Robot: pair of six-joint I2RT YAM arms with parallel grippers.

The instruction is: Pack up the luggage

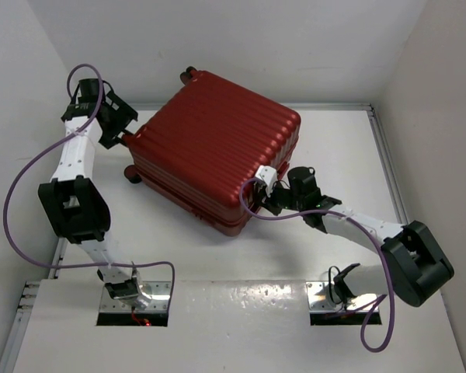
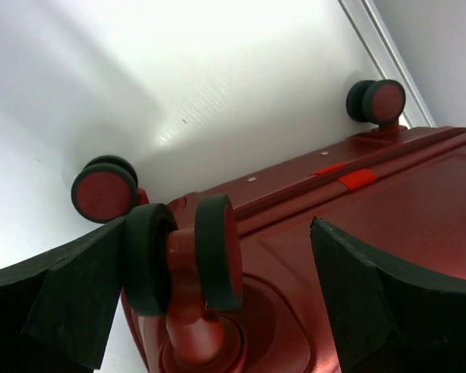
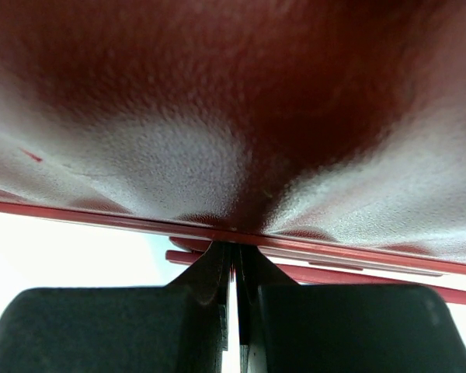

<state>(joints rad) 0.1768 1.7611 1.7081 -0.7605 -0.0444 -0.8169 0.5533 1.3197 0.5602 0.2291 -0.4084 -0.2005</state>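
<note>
The luggage (image 1: 213,155) is a large dark red ribbed suitcase lying flat on the white table. My left gripper (image 1: 126,129) is at its left end and stands open. In the left wrist view a twin black wheel (image 2: 217,252) of the luggage (image 2: 404,210) sits between the wide-apart fingers (image 2: 70,295), with the left finger touching the wheel. My right gripper (image 1: 266,186) is at the near right corner. It is shut (image 3: 234,249), and its tips press against the rim of the upper shell (image 3: 233,116). A narrow bright gap shows under that rim.
White walls close in the table on the left, back and right. A metal rail (image 1: 386,159) runs along the right edge. Purple cables (image 1: 19,179) loop off both arms. Two more wheels (image 2: 105,190) (image 2: 377,101) stick out from the suitcase's left end.
</note>
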